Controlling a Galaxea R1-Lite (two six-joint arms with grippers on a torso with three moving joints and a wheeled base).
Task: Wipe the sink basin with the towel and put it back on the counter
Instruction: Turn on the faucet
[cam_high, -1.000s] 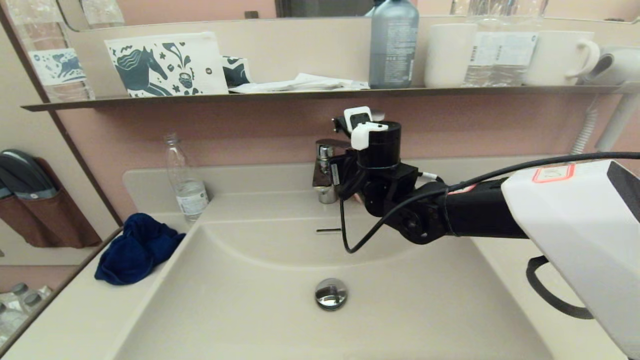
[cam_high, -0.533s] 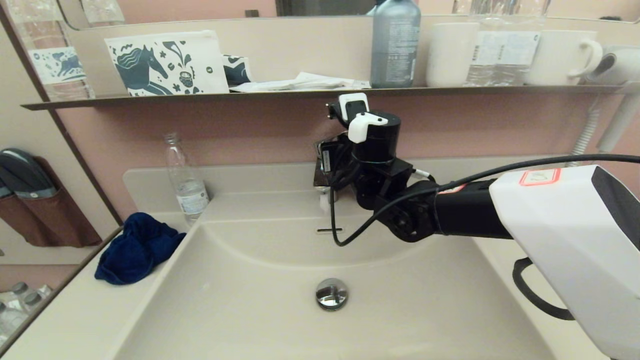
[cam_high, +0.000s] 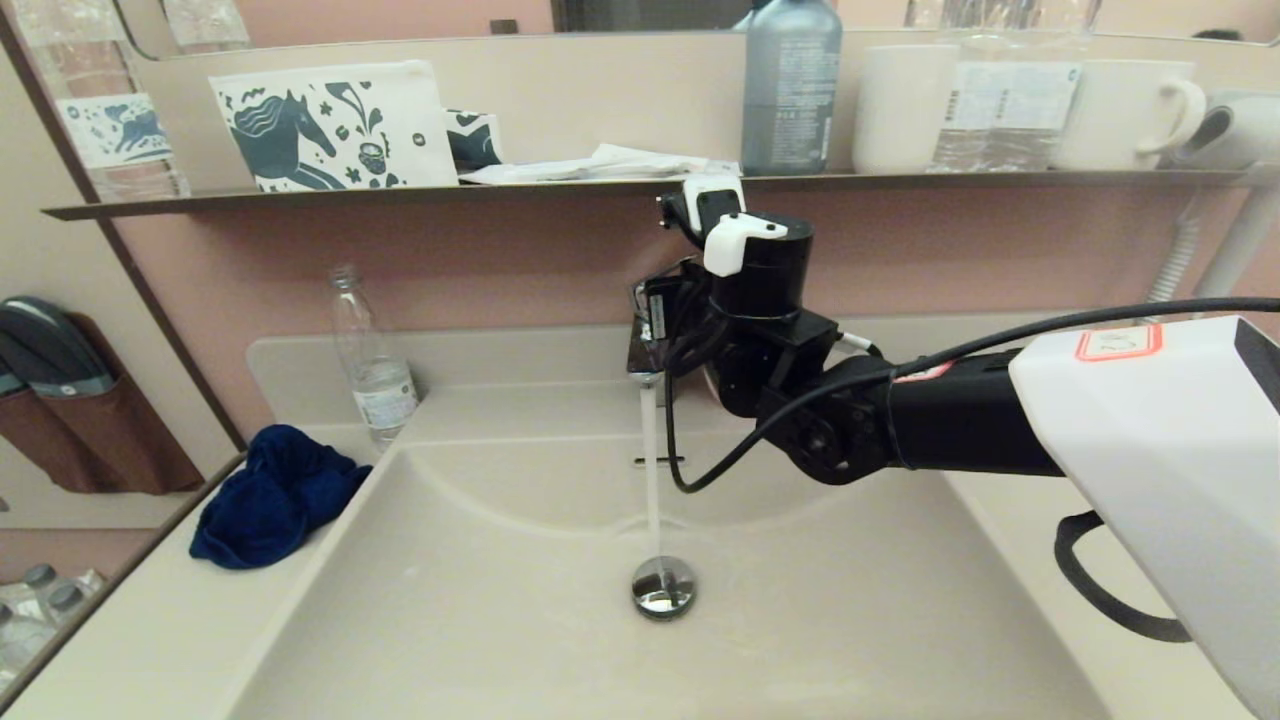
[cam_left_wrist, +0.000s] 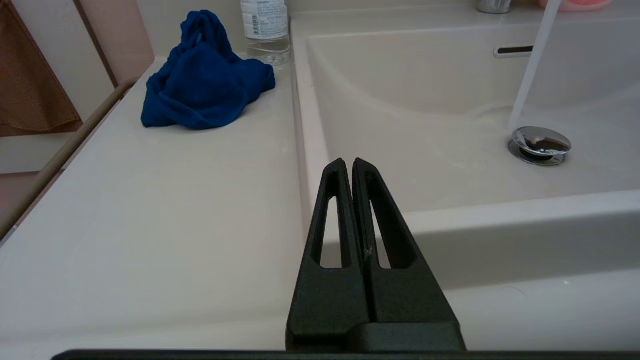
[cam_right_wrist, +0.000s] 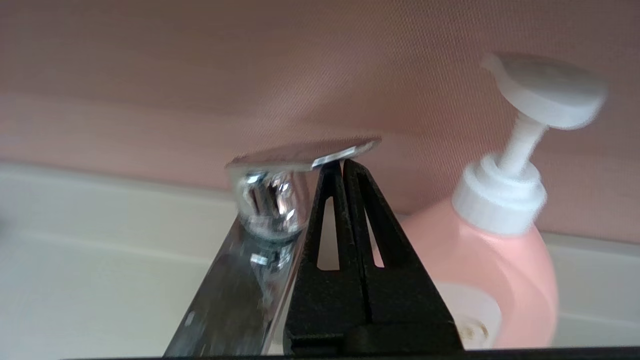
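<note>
Towel (cam_high: 275, 497) of dark blue cloth lies crumpled on the counter (cam_high: 140, 620) at my left side, just beside a clear water bottle (cam_high: 372, 358), and nothing touches it. My right gripper (cam_right_wrist: 343, 165) has its fingers pressed together, tips under the chrome faucet lever (cam_right_wrist: 305, 154), and water runs down to the drain plug (cam_high: 662, 586) of the sink basin (cam_high: 480, 620). My left gripper (cam_left_wrist: 348, 165) is pressed together too, parked over the counter. I judge that picking up, wiping and returning the towel are all left to do.

Head view looks down over the sink basin (cam_high: 480, 600); left wrist shares it; right wrist, perhaps closest, faces the faucet (cam_right_wrist: 270, 200).
</note>
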